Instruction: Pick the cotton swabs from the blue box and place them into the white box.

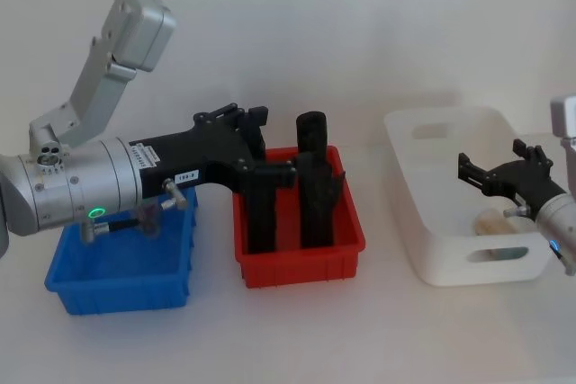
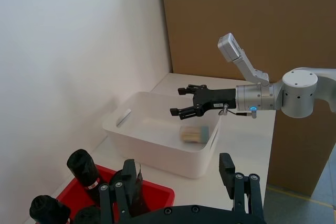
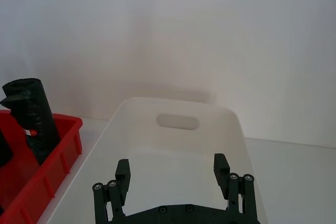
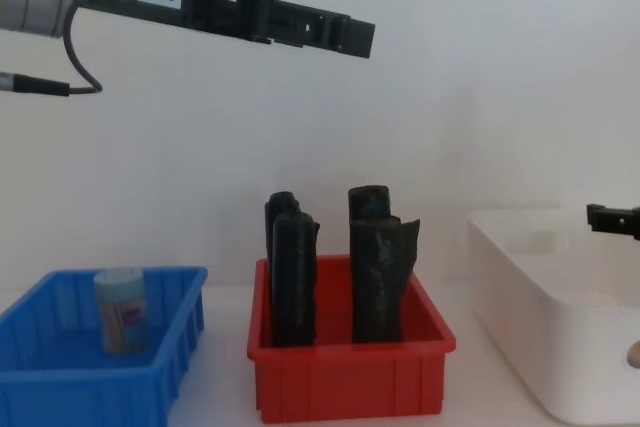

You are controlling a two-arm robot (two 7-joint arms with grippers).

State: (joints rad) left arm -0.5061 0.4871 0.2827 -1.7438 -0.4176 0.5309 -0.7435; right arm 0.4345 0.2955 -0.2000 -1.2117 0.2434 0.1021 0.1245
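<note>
Two grippers, both spread and empty. My right gripper [image 1: 490,157] hangs over the white box [image 1: 450,258], where what looks like one swab jar [image 1: 493,220] lies. My left gripper [image 1: 274,141] floats above the red bin [image 1: 301,263]. Another jar [image 4: 122,309] stands in the blue box [image 4: 60,387]. A careless descent could clip the black packs [image 1: 313,186] or topple it.

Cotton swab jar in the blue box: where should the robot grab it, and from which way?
Probably from straight above, pinching the round clear body just under the pale blue lid. The cotton swab jar stands upright inside the blue box, with walls around it, so a sideways reach would likely hit the rim. The left gripper is open, up high.
</note>
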